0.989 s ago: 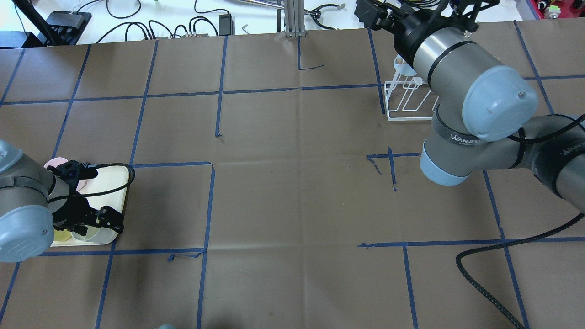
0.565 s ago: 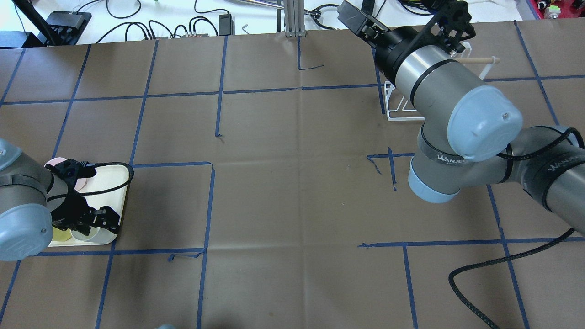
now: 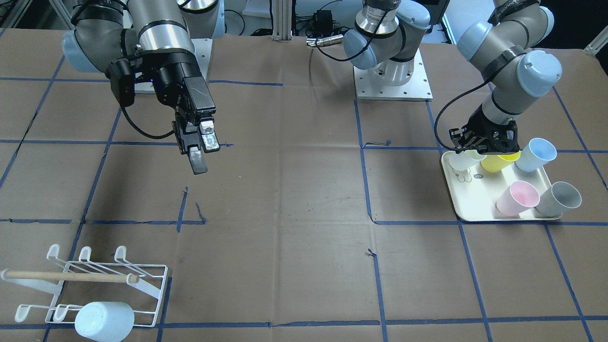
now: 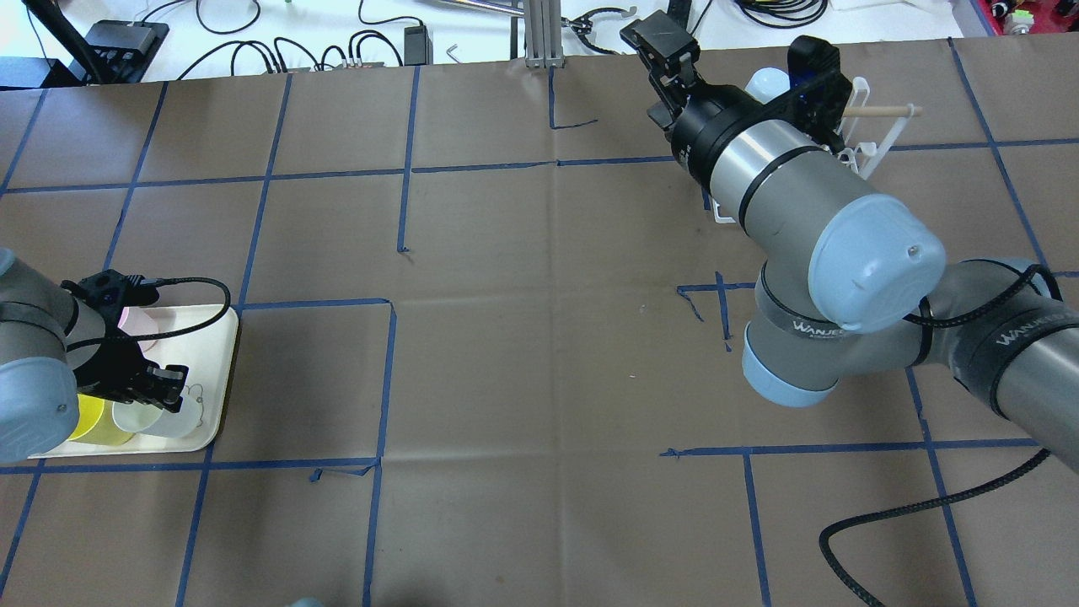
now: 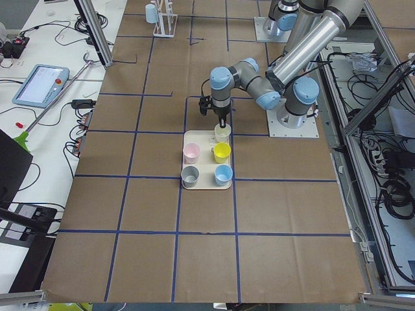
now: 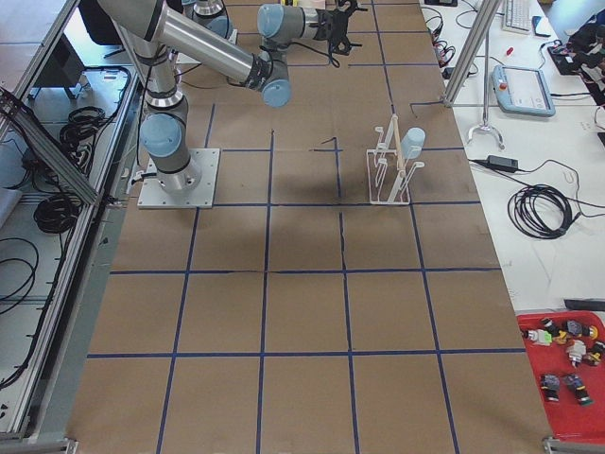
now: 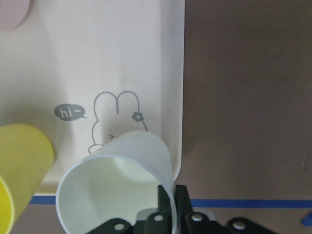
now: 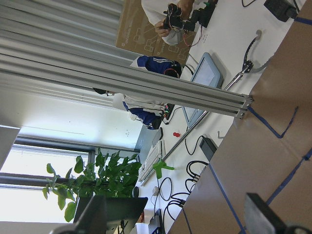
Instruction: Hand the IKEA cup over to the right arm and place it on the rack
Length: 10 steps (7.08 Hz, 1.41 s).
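My left gripper (image 3: 477,145) is shut on the rim wall of a white cup (image 3: 461,161) at the corner of the cream bear tray (image 3: 475,204). In the left wrist view its fingers pinch the wall of the tilted cup (image 7: 117,185). The right arm's gripper (image 3: 202,149) hangs open and empty above bare table, well away from the white wire rack (image 3: 95,280). A pale blue cup (image 3: 104,320) sits upturned on the rack's front row. From overhead, the right arm hides part of the rack (image 4: 877,126).
On the tray stand a yellow cup (image 3: 498,161), a light blue cup (image 3: 536,154), a pink cup (image 3: 517,197) and a grey cup (image 3: 560,199). Brown paper with blue tape lines covers the table (image 3: 294,228). Cables lie beyond its far edge (image 4: 253,42).
The right arm has swung back from the rack, uncovering part of it and some of the pale blue cup on it. The left gripper has closed on the white cup.
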Each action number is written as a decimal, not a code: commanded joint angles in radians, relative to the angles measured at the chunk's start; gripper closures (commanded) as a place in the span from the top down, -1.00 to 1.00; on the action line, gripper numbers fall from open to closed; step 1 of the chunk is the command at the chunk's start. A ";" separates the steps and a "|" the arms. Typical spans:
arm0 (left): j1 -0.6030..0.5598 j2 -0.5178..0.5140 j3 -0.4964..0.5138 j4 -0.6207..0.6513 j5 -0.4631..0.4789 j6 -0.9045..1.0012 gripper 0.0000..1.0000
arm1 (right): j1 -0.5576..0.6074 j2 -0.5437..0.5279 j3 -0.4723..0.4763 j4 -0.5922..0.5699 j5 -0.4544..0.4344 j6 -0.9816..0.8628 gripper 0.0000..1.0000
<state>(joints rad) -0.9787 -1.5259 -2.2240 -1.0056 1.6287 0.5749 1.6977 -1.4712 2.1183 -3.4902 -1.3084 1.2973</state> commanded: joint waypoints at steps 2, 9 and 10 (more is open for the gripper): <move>-0.012 -0.019 0.230 -0.135 -0.012 -0.004 -1.00 | 0.036 0.008 0.002 -0.019 -0.002 0.190 0.99; -0.176 -0.240 0.752 -0.255 -0.403 -0.003 -1.00 | 0.034 0.037 0.038 -0.109 -0.011 0.235 0.99; -0.179 -0.246 0.732 -0.193 -0.541 -0.003 -1.00 | 0.033 0.038 0.038 -0.106 -0.012 0.234 1.00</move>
<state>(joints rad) -1.1500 -1.7614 -1.4754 -1.2846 1.2634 0.5720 1.7315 -1.4341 2.1560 -3.5979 -1.3176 1.5303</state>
